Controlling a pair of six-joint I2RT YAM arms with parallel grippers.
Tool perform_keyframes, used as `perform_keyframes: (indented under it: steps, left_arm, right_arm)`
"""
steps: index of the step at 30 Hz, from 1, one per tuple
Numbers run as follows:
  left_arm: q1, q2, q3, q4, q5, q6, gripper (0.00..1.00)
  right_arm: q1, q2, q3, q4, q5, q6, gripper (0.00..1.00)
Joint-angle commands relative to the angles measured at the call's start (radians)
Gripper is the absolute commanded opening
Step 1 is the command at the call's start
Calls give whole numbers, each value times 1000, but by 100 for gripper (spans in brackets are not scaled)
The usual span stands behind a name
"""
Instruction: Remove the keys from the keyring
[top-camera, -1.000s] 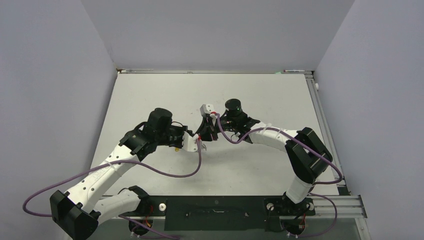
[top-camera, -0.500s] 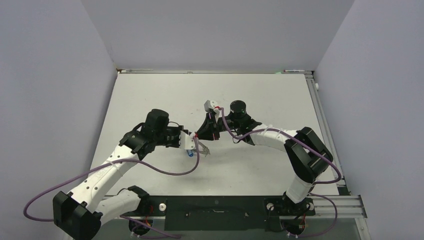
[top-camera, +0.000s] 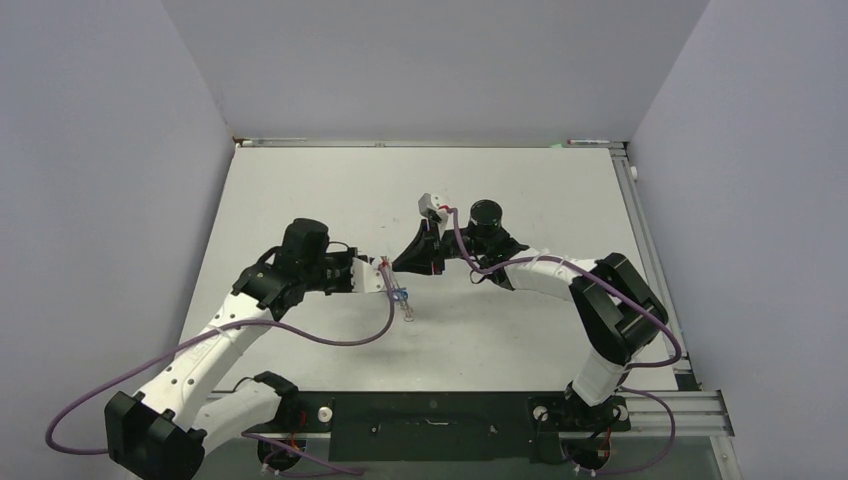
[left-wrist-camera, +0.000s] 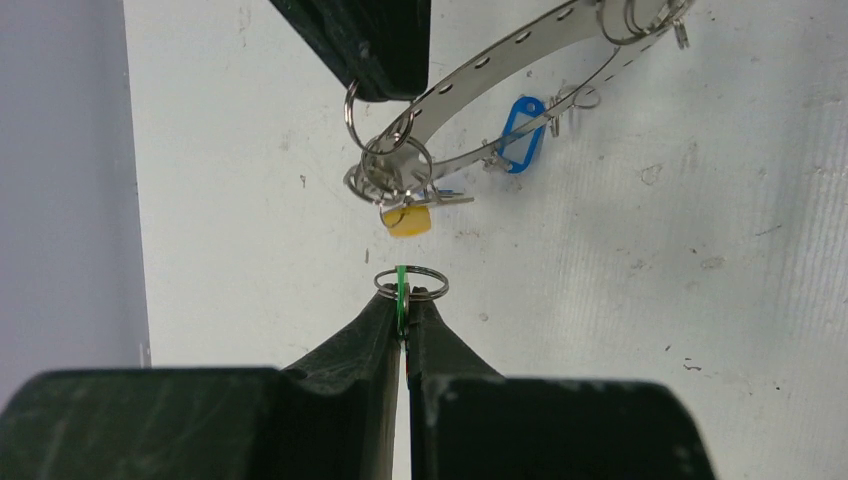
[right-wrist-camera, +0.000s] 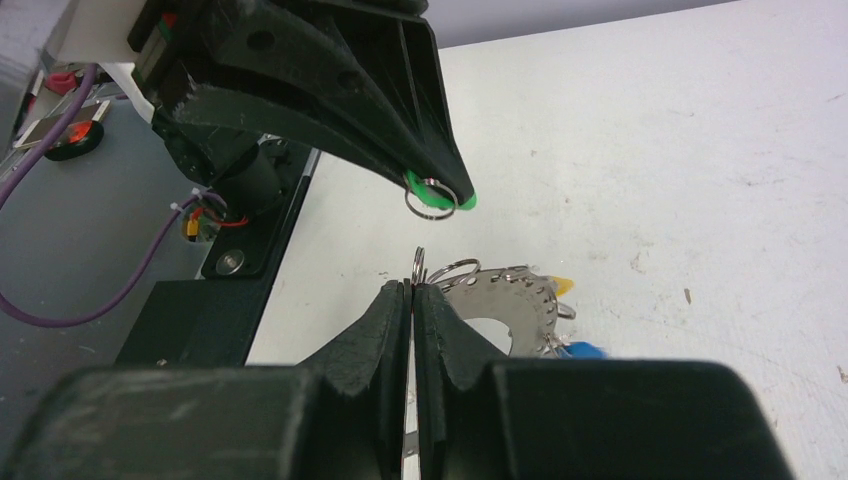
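Observation:
My left gripper is shut on a green tag with a small split ring; its key is hidden between the fingers. This tag hangs apart from the keyring, a perforated silver band. My right gripper is shut on the keyring, held above the table. A yellow tag, a blue tag and several small rings and keys hang on the keyring. In the top view the left gripper and right gripper meet mid-table, with the keyring dangling below them.
The white table is walled by grey panels at the back and both sides. A black base plate and the arm bases lie along the near edge. Purple cables loop beside both arms.
My left gripper has drawn back to the left with the green tag, which now hangs separate from the keyring. My right gripper has shifted slightly towards the far side with the keyring.

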Motion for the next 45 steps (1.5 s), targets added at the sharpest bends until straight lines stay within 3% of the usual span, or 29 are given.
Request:
perform_keyframes:
  steps: [1,6,12,17,21,26,30,45]
  left_arm:
    - [29,-29,16,2,22,-49,0]
    - [91,13,59,5,-6,-148,0]
    - [180,126,191,-9,-137,-400,0]
    - [329,335,366,-155,-170,-583,0]
    - [458,443,350,-89,-232,-663,0]
    - [639,562,357,-17,-204,-726,0]
    - [713,669,383,-8,-194,-738,0]
    - [763,845,382,81,-225,-728,0]
  right_arm:
    - [-15,-58,2,57,5,-24,5]
    - [-29,-72,8,9,13,-49,5]
    - [-55,-105,29,-111,17,-94,5]
    - [-74,-131,55,-241,34,-167,5]
    - [-84,-142,45,-240,51,-163,5]
    - [-92,-147,31,-235,63,-158,5]
    - [-96,-142,22,-224,68,-153,5]
    - [-107,-125,8,-178,67,-121,5]
